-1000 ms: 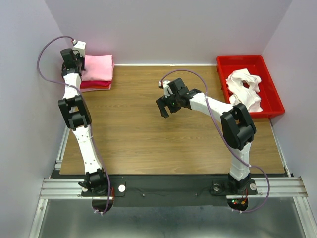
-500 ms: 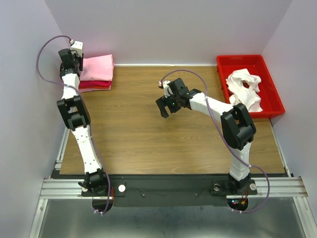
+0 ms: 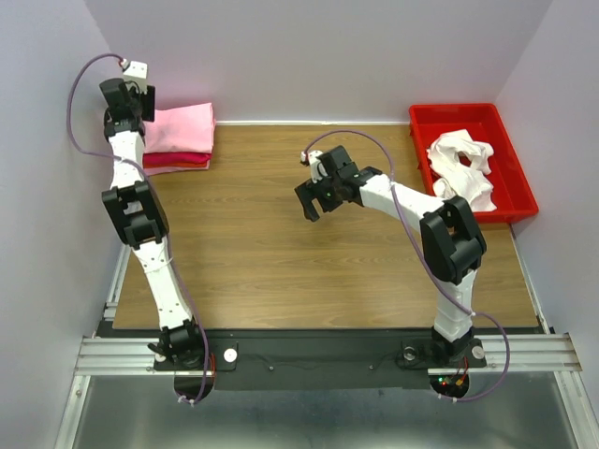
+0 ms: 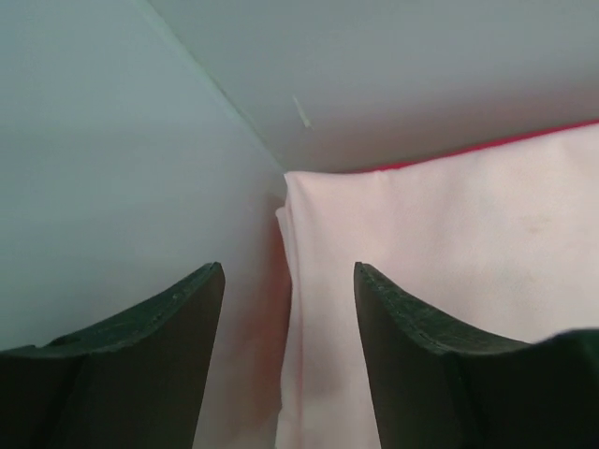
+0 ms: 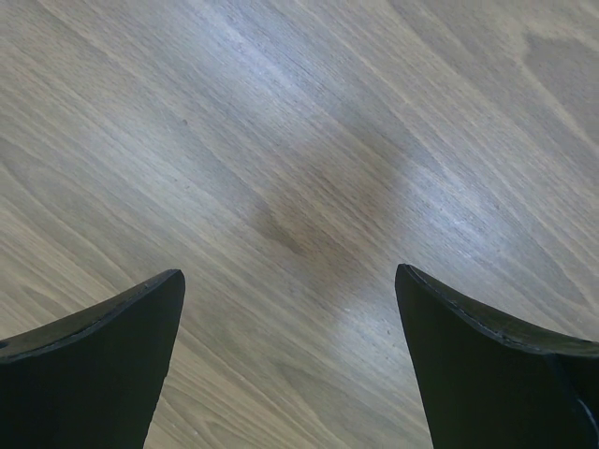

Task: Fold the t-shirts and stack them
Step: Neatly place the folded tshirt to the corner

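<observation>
The wooden tabletop point(image 3: 281, 262) lies bare beneath the right claw point(image 5: 289, 271), whose jaws stand wide with nothing between them. Well off to that claw's right, the red tray point(image 3: 519, 208) holds crumpled white t-shirts point(image 3: 460, 166). The folded stack point(image 3: 182, 136), light pink over magenta, sits just below the left claw point(image 4: 288, 271). That claw's jaws are parted and hold nothing, and the top shirt's corner shows between them.

Overview from above, wrist cameras close over shirt stack point(image 4: 449, 281), tabletop point(image 5: 299, 140)
</observation>
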Controlling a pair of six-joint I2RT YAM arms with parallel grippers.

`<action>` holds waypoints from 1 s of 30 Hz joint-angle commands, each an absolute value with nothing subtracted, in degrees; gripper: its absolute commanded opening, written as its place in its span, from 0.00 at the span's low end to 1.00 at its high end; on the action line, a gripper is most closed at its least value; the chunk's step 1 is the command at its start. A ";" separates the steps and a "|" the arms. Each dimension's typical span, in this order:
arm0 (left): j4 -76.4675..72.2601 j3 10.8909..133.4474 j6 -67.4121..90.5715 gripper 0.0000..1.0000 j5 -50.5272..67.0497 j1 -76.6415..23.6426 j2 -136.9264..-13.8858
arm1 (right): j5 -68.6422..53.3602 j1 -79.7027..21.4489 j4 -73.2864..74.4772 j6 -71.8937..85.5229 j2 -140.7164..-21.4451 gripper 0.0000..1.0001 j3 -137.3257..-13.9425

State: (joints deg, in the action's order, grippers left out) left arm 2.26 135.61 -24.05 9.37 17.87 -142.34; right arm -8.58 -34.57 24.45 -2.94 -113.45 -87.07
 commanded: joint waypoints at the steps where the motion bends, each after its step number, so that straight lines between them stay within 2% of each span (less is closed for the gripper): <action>1: 1.74 137.11 -20.66 0.76 10.46 20.30 -129.91 | -8.26 -34.54 24.08 -2.90 -108.29 1.00 -87.63; 2: 2.19 136.85 -20.31 0.80 10.37 20.30 -128.34 | -8.26 -34.45 24.08 -2.99 -107.41 1.00 -87.45; 9: 7.29 131.23 -18.46 0.78 14.05 20.39 -120.68 | -9.66 -32.09 24.17 -2.29 -102.67 1.00 -85.17; 11: 8.70 129.03 -18.02 0.74 15.29 20.39 -119.71 | -10.89 -31.38 24.17 -1.94 -101.70 1.00 -84.64; 12: 8.96 127.54 -17.50 0.65 15.64 20.39 -119.18 | -10.90 -30.85 24.26 -1.93 -101.25 1.00 -83.94; 14: 9.58 126.48 -16.97 0.55 15.82 20.65 -119.53 | -10.64 -30.68 24.26 -2.02 -99.85 1.00 -83.24; 15: 9.93 126.30 -16.53 0.44 15.91 20.83 -120.05 | -10.55 -30.50 24.26 -2.11 -99.58 1.00 -82.71; 19: 11.34 127.61 -16.35 0.28 15.29 21.09 -124.00 | -10.63 -30.15 24.35 -2.46 -98.61 1.00 -81.83; 25: 10.64 129.11 -16.52 0.19 18.89 21.18 -129.81 | -10.63 -29.88 24.35 -2.64 -100.10 1.00 -81.47; 30: 7.39 129.11 -15.12 0.19 21.80 21.18 -133.32 | -11.34 -29.88 24.43 -2.37 -102.13 1.00 -82.09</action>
State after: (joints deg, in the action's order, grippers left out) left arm 11.00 127.96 -16.97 18.55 20.69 -134.06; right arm -10.26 -30.06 25.30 -2.70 -101.12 -81.43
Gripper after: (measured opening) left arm 0.188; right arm 0.999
